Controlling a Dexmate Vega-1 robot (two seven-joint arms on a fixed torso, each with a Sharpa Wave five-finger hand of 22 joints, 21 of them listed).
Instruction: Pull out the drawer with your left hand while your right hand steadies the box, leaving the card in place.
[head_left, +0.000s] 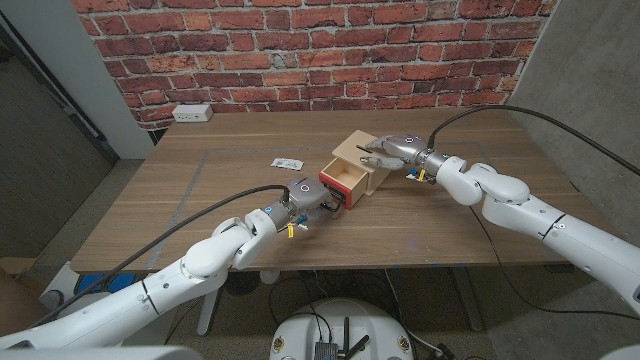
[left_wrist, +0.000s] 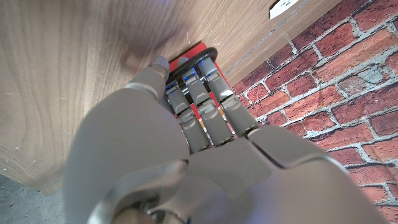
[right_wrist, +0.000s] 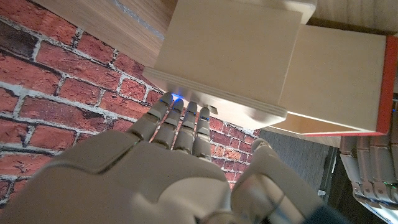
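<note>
Left hand (head_left: 303, 197) near us grips the black handle (left_wrist: 198, 55) of the red-fronted drawer (head_left: 345, 180), partly out at mid-table, while right hand (head_left: 392, 150) rests fingers on the light, stiff, slick plywood box (head_left: 366, 158); we keep holding the handle.

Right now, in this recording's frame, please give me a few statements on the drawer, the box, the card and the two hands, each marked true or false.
1. The drawer is partly out of the box. True.
2. The left hand is at the drawer's red front. True.
3. The right hand hangs clear above the box. False: its fingers touch the box.
4. The card lies on top of the box. False: it lies on the table, to the robot's left of the box.
5. The drawer front is blue. False: it is red.
</note>
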